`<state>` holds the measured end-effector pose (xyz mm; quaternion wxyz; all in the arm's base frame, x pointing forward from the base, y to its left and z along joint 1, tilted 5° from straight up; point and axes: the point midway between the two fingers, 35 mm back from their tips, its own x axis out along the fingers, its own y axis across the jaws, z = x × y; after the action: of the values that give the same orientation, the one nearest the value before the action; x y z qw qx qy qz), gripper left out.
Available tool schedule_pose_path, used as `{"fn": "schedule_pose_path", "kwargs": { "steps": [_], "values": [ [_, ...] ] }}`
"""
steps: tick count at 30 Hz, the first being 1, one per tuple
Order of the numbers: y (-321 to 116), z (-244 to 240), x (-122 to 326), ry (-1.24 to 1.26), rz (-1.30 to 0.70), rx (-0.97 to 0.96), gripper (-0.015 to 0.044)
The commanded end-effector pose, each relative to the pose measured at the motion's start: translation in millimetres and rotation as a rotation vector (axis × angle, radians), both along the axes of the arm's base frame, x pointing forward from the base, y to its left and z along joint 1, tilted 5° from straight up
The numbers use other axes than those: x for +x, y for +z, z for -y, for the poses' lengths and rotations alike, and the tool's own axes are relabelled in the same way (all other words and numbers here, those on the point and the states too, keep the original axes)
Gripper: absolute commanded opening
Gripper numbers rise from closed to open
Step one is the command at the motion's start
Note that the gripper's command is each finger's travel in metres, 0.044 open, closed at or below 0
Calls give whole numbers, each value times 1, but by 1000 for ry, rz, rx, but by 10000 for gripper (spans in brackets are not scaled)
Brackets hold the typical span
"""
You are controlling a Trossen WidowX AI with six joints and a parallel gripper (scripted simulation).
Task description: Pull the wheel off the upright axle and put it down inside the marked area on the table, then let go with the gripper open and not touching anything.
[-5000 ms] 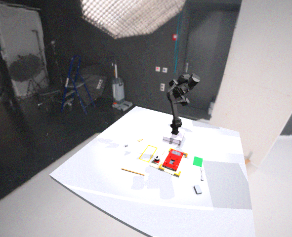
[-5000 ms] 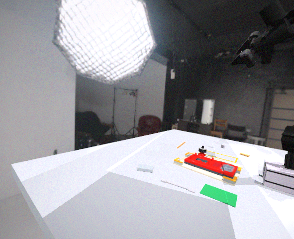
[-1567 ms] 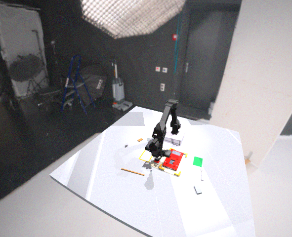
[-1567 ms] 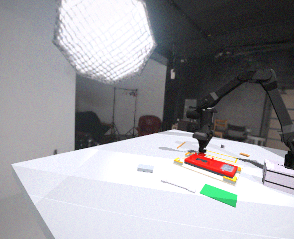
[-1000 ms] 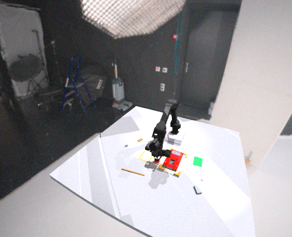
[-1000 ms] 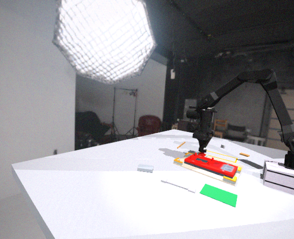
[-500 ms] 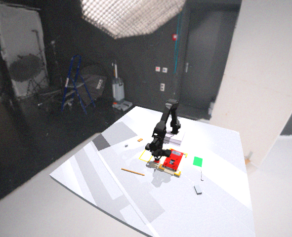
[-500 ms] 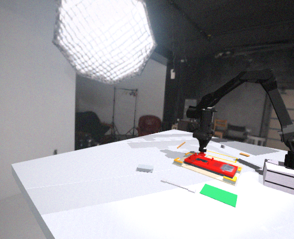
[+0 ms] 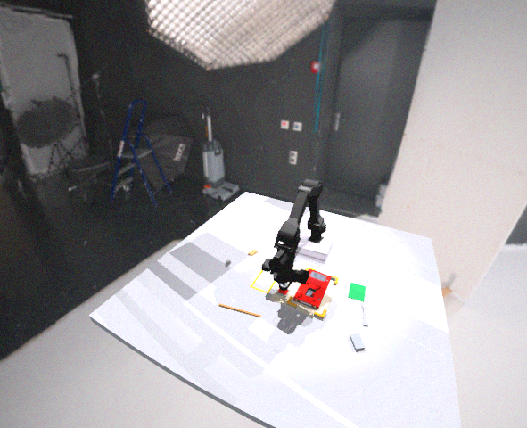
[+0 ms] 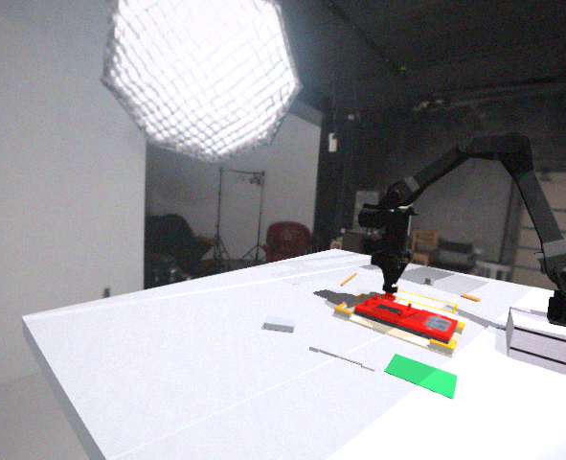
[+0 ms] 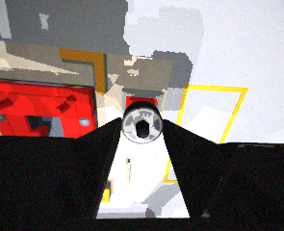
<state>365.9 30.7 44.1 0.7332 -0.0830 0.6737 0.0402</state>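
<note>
The wheel (image 11: 132,130) has a pale spoked face with a dark centre and sits between the fingertips in the wrist view. My gripper (image 9: 283,285) (image 10: 390,288) (image 11: 142,122) points down and is shut on the wheel. Directly below is the small red base (image 9: 282,292) (image 10: 388,296). The fingers and wheel hide the axle, so I cannot tell whether the wheel is still around it. The marked area, a yellow outline (image 9: 259,290) (image 10: 455,308) (image 11: 216,89), lies right of the wheel in the wrist view.
A red panel (image 9: 325,286) (image 10: 421,323) (image 11: 16,93) with raised pegs lies beside the gripper, between yellow corner brackets (image 9: 319,313) (image 10: 342,310) (image 11: 100,72). Farther off lie a green sheet (image 9: 357,292) (image 10: 421,375), a grey block (image 9: 357,342) (image 10: 279,324) and an orange stick (image 9: 239,310) (image 10: 349,279).
</note>
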Motion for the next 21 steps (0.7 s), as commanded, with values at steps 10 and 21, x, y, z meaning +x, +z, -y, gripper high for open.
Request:
{"fn": "schedule_pose_path", "kwargs": {
  "steps": [10,21],
  "values": [
    [10,-1,-1,2,3,1,0],
    [14,-1,-2,2,3,1,0]
  ]
}}
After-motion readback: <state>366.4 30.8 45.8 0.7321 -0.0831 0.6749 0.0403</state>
